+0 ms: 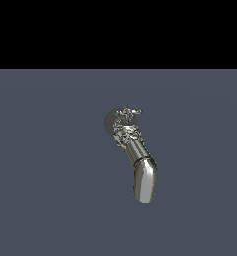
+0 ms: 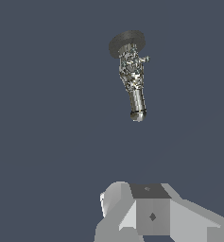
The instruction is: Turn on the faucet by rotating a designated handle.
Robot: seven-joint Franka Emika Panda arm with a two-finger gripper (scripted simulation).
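My pale grey blocky claw (image 2: 149, 215) shows only its housing in the wrist view, so I cannot tell whether its jaws are apart. It hangs well clear of the shiny chrome curved faucet (image 1: 135, 155) on the flat slate-blue floor (image 1: 40, 175), probably lining up. Exterior view: faucet central, long axis from 11 to 5 o'clock, small cross-shaped chrome handle (image 1: 129, 113) at 12.
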